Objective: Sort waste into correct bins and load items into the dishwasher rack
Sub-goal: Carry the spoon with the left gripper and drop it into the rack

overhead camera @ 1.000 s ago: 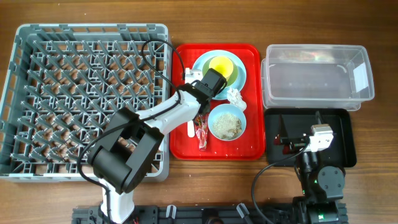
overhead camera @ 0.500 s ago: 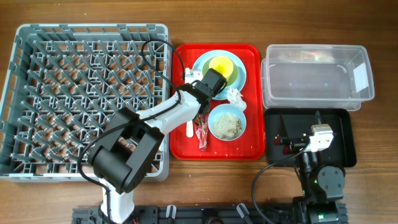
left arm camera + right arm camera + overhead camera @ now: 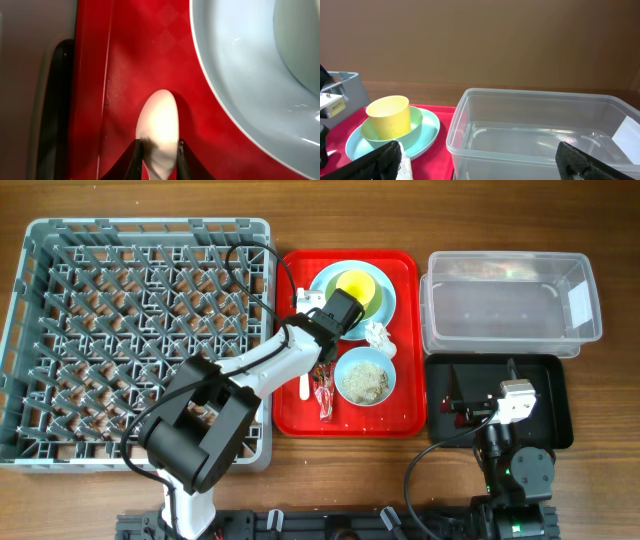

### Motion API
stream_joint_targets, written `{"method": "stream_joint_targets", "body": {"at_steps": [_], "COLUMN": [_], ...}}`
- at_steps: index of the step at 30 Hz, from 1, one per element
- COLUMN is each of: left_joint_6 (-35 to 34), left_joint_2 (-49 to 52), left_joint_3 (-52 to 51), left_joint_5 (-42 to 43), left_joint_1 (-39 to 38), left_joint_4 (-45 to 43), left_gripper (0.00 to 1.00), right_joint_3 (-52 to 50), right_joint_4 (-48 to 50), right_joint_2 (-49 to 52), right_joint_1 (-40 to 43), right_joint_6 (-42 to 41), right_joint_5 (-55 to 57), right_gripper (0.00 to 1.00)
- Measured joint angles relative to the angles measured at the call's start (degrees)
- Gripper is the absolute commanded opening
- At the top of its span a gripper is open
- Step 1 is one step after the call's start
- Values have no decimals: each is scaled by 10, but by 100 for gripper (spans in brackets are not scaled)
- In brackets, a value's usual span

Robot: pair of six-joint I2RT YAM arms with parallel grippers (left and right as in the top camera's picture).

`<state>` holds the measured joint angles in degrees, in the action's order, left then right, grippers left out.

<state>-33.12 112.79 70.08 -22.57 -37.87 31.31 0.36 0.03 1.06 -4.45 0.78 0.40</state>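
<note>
My left gripper [image 3: 159, 146] is down on the red tray [image 3: 125, 60] and shut on the bowl of a white spoon [image 3: 159, 120], one finger touching each side. The light blue plate [image 3: 235, 75] lies just right of it. From overhead, the left arm's wrist [image 3: 338, 311] hides the grip, and only a white handle [image 3: 305, 387] shows below it. The yellow-green cup [image 3: 357, 286] stands in a bowl on the plate [image 3: 324, 280]. A white tissue [image 3: 378, 334], a red wrapper [image 3: 325, 396] and a blue bowl of rice scraps [image 3: 365, 377] share the tray. My right gripper [image 3: 482, 165] is open and holds nothing.
The grey dishwasher rack [image 3: 60, 330] fills the table's left side. The clear tub [image 3: 510, 305] stands at the back right, with the black tray [image 3: 552, 395] in front of it under the right gripper [image 3: 465, 406].
The left jaws have closed in onto the spoon. Neither arm has visibly moved, and the tray's contents lie as before.
</note>
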Motion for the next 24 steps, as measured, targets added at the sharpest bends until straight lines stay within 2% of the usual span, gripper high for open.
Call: {"method": "stream_joint_targets", "body": {"at_steps": [6, 10, 17, 24], "left_joint_6": [0, 0, 0, -2], "left_joint_2": [-4, -7, -14, -13], "left_joint_3": [1, 3, 3, 3], "left_joint_5": [-1, -2, -9, -2], "left_joint_1": [0, 0, 1, 1], "left_joint_4": [10, 19, 32, 31], "left_gripper": [16, 8, 4, 4], "right_joint_3": [0, 0, 0, 0], "right_joint_4": [0, 0, 0, 0], "right_joint_2": [0, 0, 0, 0], "right_joint_1": [0, 0, 0, 0], "right_joint_6": [0, 0, 0, 0], "right_joint_5": [0, 0, 0, 0], "right_gripper": [100, 100, 100, 100]}}
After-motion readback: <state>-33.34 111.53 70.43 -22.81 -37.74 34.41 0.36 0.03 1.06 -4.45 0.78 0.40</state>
